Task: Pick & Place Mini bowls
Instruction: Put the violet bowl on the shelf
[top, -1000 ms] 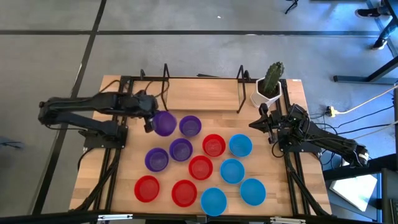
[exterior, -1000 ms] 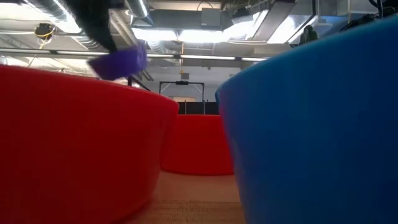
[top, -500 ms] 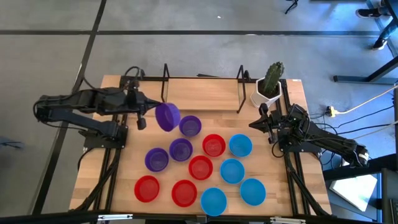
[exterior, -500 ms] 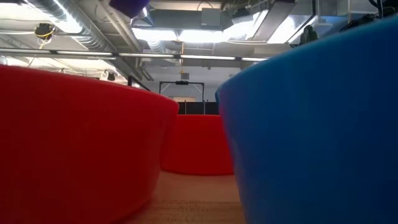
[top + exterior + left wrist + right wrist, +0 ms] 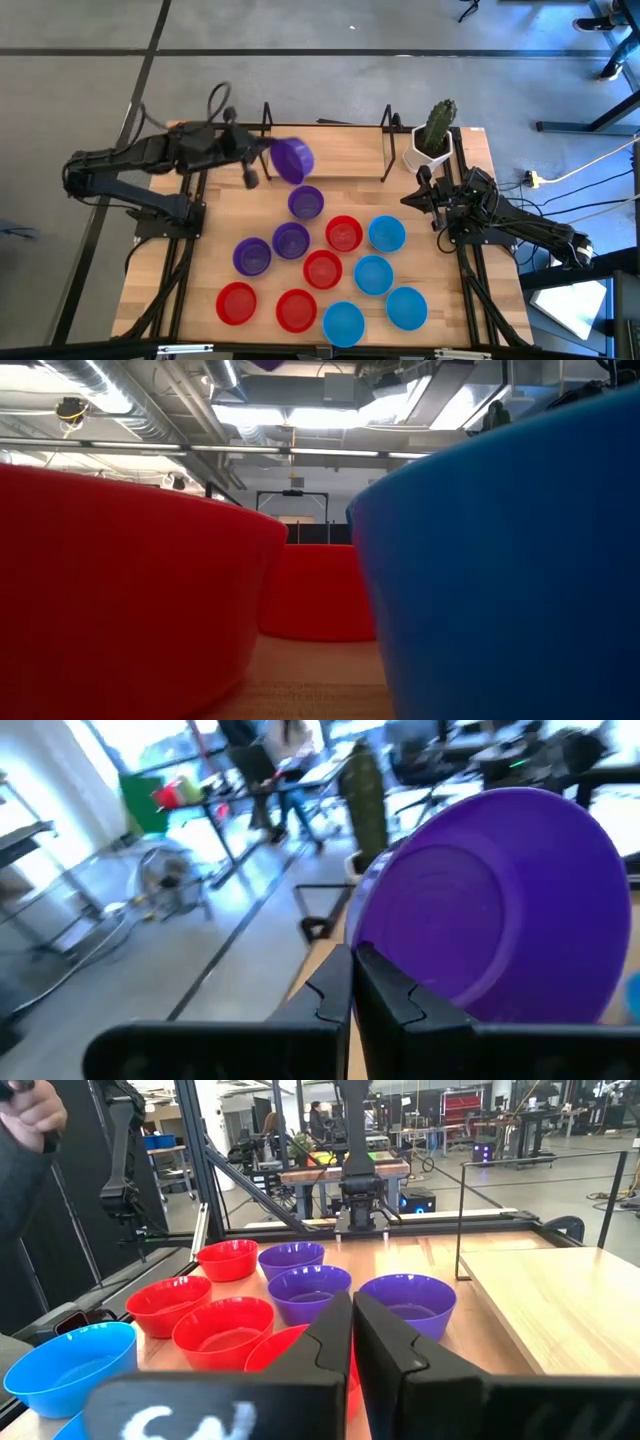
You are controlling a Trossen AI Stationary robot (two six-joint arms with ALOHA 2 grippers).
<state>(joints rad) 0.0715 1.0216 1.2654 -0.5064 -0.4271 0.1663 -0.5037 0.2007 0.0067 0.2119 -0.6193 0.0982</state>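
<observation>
Left wrist view alone shows the left gripper (image 5: 352,982) fingers pinching the tilted purple bowl's (image 5: 510,910) rim.

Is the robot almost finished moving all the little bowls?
Not nearly. The left gripper is shut on one purple bowl, lifted and tilted over the table's far part. No bowl looks put away yet. Eleven bowls sit clustered on the table, and the right gripper waits near the cactus pot.

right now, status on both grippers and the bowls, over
Left gripper shut on purple bowl, lifted, tilted. Right gripper shut, empty, parked by cactus pot. Eleven bowls on table. Nothing in the way.
</observation>
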